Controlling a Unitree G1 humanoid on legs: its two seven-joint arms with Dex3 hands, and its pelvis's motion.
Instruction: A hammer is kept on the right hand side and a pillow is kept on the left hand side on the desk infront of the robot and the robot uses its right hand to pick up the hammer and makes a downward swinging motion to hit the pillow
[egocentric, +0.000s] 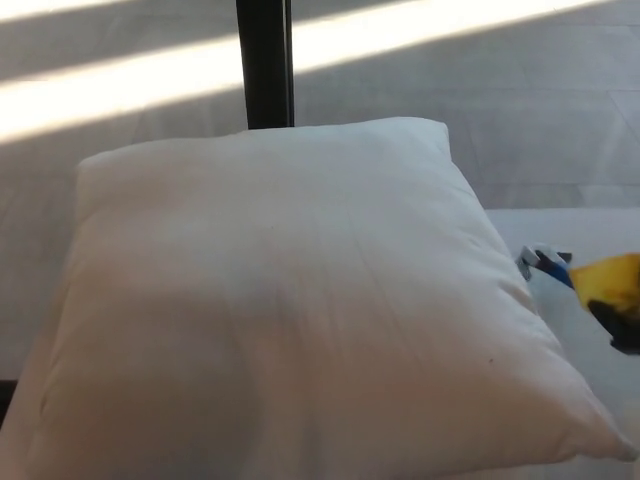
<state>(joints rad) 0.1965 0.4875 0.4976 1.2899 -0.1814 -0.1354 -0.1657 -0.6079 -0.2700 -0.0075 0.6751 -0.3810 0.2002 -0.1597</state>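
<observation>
Pillow: a large white pillow (290, 310) is seen filling most of the head view, lying flat on the desk with one corner pointing to the lower right.
Desk: a pale strip of desk (590, 235) is shown to the right of the pillow.
Hammer: the hammer (580, 278) is found at the right edge of the view, just beside the pillow's right side. Its metal head is turned toward the pillow, a short blue neck follows, and the right hand's yellow finger covers the handle toward the picture edge. It is lifted off the desk.
Right hand: a small dark part of the hand (626, 325) is seen under the yellow finger at the far right edge. It is holding the hammer.
Left hand: not shown in the view.
Post: a black upright post (265, 62) is seen behind the pillow's far edge.
Floor: a grey floor (480, 100) crossed by bright bands of sunlight is seen beyond the desk.
</observation>
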